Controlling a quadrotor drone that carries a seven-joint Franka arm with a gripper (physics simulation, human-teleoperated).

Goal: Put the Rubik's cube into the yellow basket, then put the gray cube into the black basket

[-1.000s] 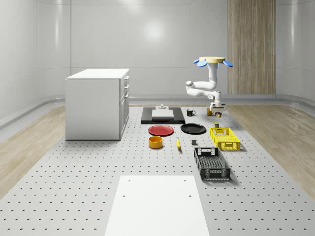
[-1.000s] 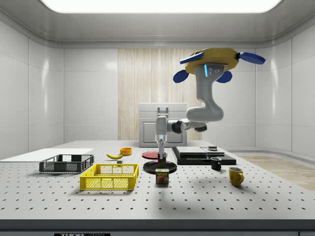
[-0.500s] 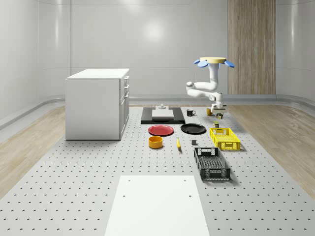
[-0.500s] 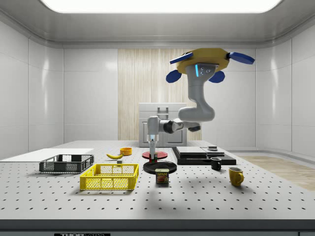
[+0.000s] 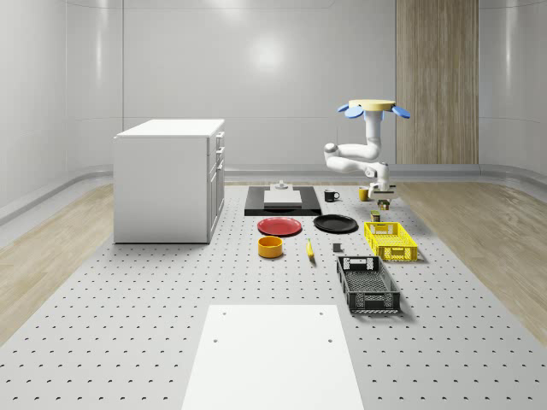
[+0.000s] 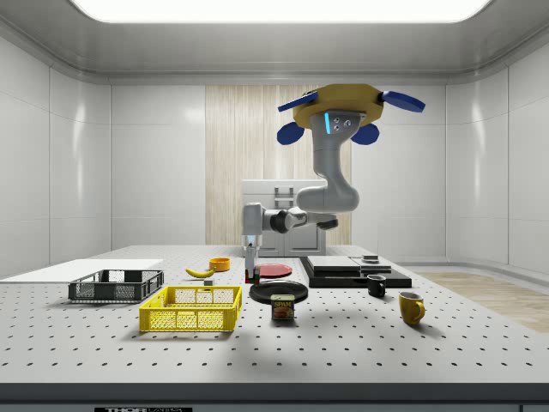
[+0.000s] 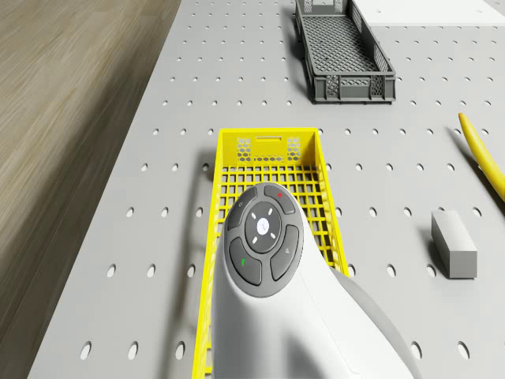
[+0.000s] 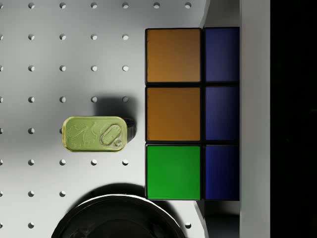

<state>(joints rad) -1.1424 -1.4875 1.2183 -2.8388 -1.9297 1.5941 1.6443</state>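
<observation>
My gripper (image 6: 250, 273) is shut on the Rubik's cube (image 8: 193, 114), whose orange, green and blue tiles face the wrist camera. In the side view the cube (image 6: 251, 277) hangs above the table, just past the yellow basket's (image 6: 190, 319) far end, beside the black plate (image 6: 279, 292). The drone (image 6: 339, 107) hovers high over that spot, arm bent down; it appears as (image 5: 373, 107) in the whole-scene view. The yellow basket (image 7: 268, 134) lies under the arm in the drone view. The gray cube (image 7: 454, 243) rests on the table beside it. The black basket (image 7: 341, 47) stands farther on.
A green-topped meat can (image 8: 95, 134) stands below the gripper, beside the black plate (image 8: 119, 218). A banana (image 7: 483, 154), a red plate (image 5: 279, 226), an orange bowl (image 5: 270, 247), two mugs (image 6: 412, 306) and a white cabinet (image 5: 169, 179) share the table.
Drone and arm have shifted toward the side view's left, carrying the Rubik's cube from above the can to near the yellow basket's far end. The gripper has stayed shut.
</observation>
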